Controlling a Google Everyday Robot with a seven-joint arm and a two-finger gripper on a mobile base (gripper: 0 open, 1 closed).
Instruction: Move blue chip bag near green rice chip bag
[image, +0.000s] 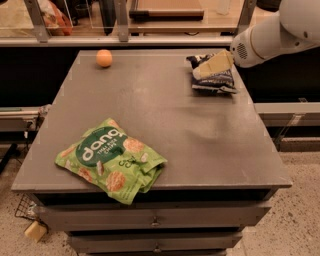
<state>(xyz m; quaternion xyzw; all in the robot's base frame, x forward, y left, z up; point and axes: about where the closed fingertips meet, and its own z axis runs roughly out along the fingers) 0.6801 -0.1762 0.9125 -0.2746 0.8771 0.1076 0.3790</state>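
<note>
I've got the grey table filling most of my view, and the white arm reaches in from the upper right over the far right corner. The green rice chip bag lies flat near the front left, its lower corner close to the table's lip. The blue chip bag sits at the far right corner, well apart from the green one, with the whole diagonal of the top between them. The gripper is down at the blue bag's upper side, touching it or just above; I cannot tell whether it is apart or clamped on the foil. A small orange ball rests at the far left. My worries: crinkled foil is slippery, so a shallow pinch could let the bag slide out mid-carry, and a careless set-down could nudge the green bag off the front edge.
</note>
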